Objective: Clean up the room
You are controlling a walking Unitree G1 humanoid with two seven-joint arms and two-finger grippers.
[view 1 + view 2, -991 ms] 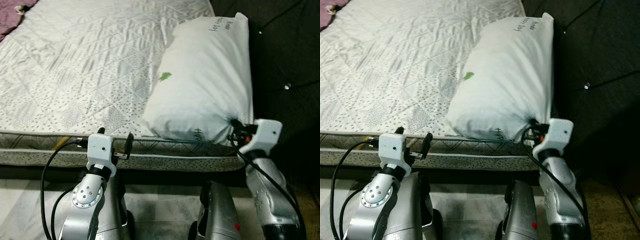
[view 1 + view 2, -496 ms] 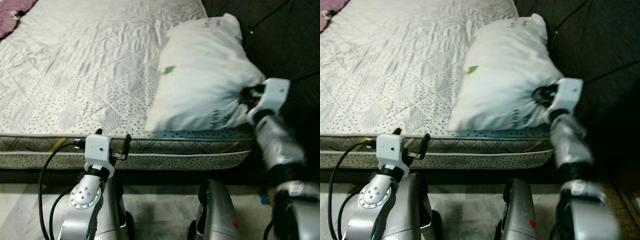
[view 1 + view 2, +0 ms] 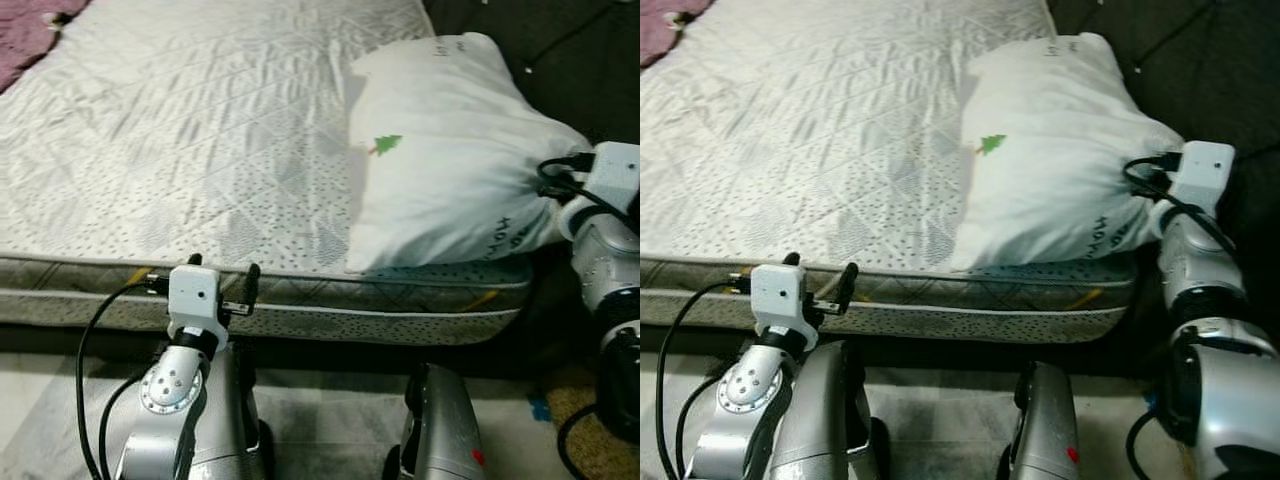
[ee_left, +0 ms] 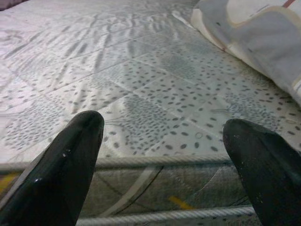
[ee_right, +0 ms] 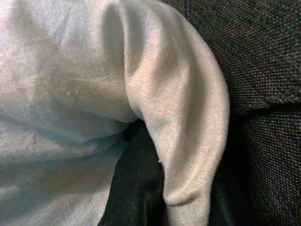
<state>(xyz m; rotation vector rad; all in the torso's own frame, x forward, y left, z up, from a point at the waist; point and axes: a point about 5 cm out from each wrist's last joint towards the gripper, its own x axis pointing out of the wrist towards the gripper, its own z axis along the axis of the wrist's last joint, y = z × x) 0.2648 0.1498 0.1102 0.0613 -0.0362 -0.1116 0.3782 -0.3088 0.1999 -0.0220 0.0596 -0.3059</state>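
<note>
1. Right gripper sits at the right side of the bed, pressed into the near right corner of the white pillow. In the right wrist view a fold of pillow fabric is bunched over one black finger, so the fingers are closed on the pillow's cloth.
2. Pillow lies on the right part of the mattress, its long side running from near to far, its near end close to the mattress's near edge. A small green tree mark shows on its left face; dark lettering runs along the near right side and at the far end, too small to read.
3. Dark upholstered headboard stands just right of the pillow; the pillow's right side is against or very near it.
4. Left gripper hovers low at the mattress's near edge, left of centre. Its two black fingers stand wide apart with nothing between them; the left wrist view looks across the patterned mattress top toward the pillow.
5. A purple cloth lies at the far left corner of the mattress, well apart from the pillow.
6. Mattress surface is quilted, grey-white, with speckled diamond panels and corded piping along its near edge.
</note>
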